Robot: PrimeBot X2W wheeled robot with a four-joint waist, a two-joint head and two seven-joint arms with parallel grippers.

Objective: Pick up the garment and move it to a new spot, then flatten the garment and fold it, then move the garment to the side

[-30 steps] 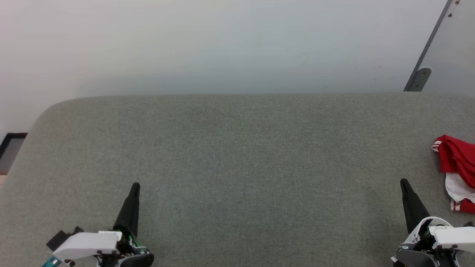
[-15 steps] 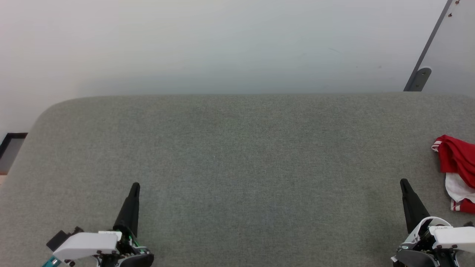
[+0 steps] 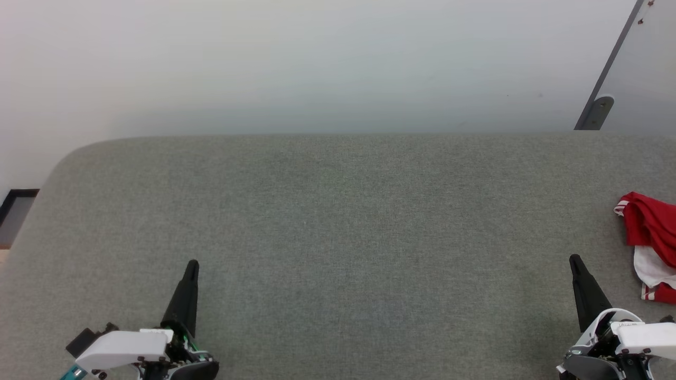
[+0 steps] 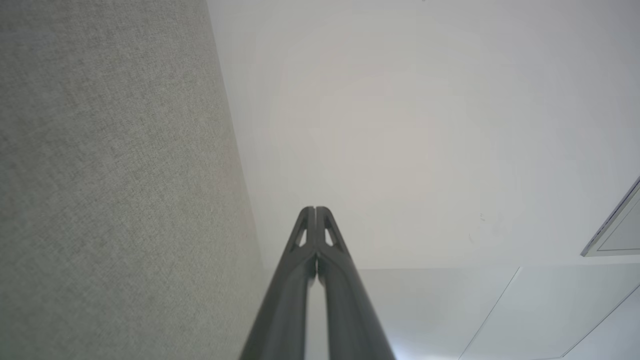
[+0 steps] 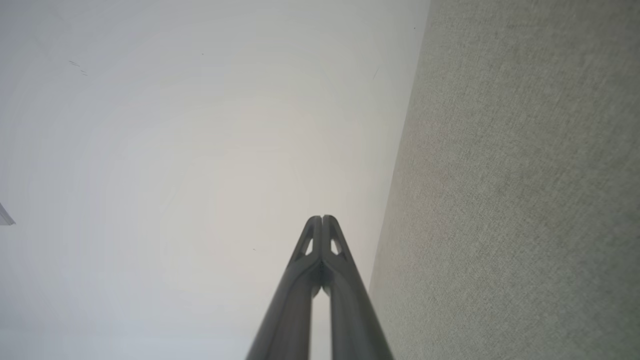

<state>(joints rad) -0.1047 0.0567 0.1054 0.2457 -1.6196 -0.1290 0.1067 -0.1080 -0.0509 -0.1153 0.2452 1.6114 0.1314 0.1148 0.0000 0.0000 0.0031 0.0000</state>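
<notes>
Head view: garment [image 3: 652,232] lies crumpled at the right edge of the grey table [image 3: 338,221], cut off by the frame, red with some white showing. Left gripper [image 3: 193,263] sits near left. Right gripper [image 3: 574,258] sits near right, beside the garment but apart from it.
Left wrist view: fingers [image 4: 285,300] pressed together, table on their left, pale wall [image 4: 400,125] ahead.
Right wrist view: fingers [image 5: 350,310] together too, table on their right.
</notes>
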